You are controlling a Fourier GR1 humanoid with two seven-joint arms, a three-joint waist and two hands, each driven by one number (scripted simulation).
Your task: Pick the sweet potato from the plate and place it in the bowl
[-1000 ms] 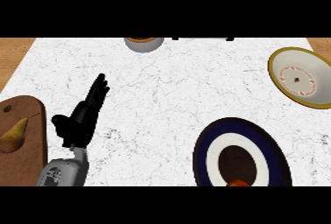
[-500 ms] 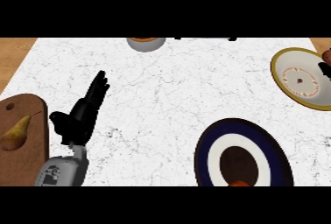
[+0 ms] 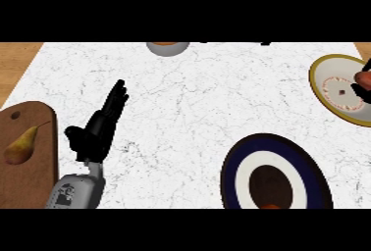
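1. Far left of the frame: a brown cutting board (image 3: pixel 36 122) lies on the white marble counter (image 3: pixel 196 93), with a pear (image 3: pixel 19 146) lying on it.
2. Just right of the board, the left hand (image 3: pixel 98 132) shows at the lower left, open, fingers straight and pointing up the frame, holding nothing.
3. Top centre: a small grey bowl (image 3: pixel 168 47) sits at the upper edge, only partly in view.
4. Lower right: a dark blue plate (image 3: pixel 239 171) with a white ring and a brown centre; something orange shows at its bottom edge, too cut off to name.
5. Upper right: a cream bowl (image 3: pixel 330 73) with a yellow rim.
6. At the right edge over that bowl, the right hand (image 3: pixel 360 91) shows as dark fingers beside a reddish-brown piece, seemingly the sweet potato (image 3: pixel 364 78); I cannot tell how the fingers stand.
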